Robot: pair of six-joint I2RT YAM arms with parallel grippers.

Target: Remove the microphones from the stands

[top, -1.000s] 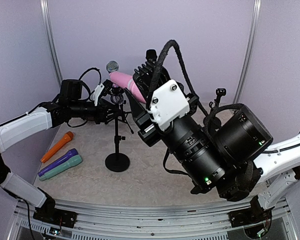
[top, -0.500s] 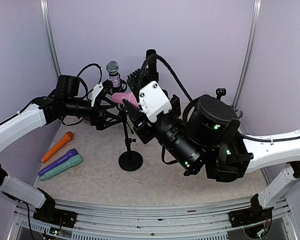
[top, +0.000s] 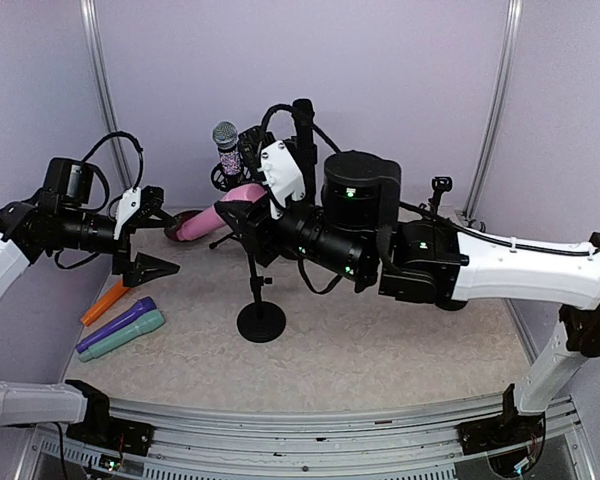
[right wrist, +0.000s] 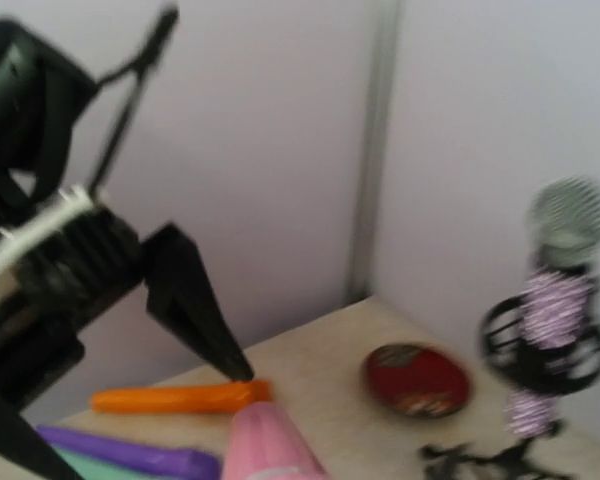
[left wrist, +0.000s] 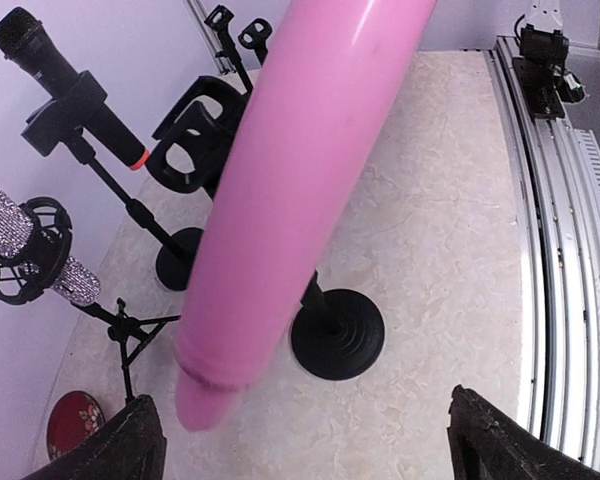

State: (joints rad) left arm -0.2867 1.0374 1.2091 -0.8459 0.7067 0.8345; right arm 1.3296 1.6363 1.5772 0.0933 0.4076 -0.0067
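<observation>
Flagging risk: left pincer (top: 168, 232) released, well clear | right pincer (top: 242, 218) alone clenches the pink microphone (top: 208, 220), stand (top: 260, 300) just beneath it | any snag pulling away could tip that stand, tbh

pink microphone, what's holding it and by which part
Right pincer grips the pink microphone by the end opposite its free tail; left pincer open, holding nothing.

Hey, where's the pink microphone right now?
In the top view, the pink microphone is left of centre, held in the air by the right gripper just above the black stand, its free end pointing toward the open left gripper.
</observation>
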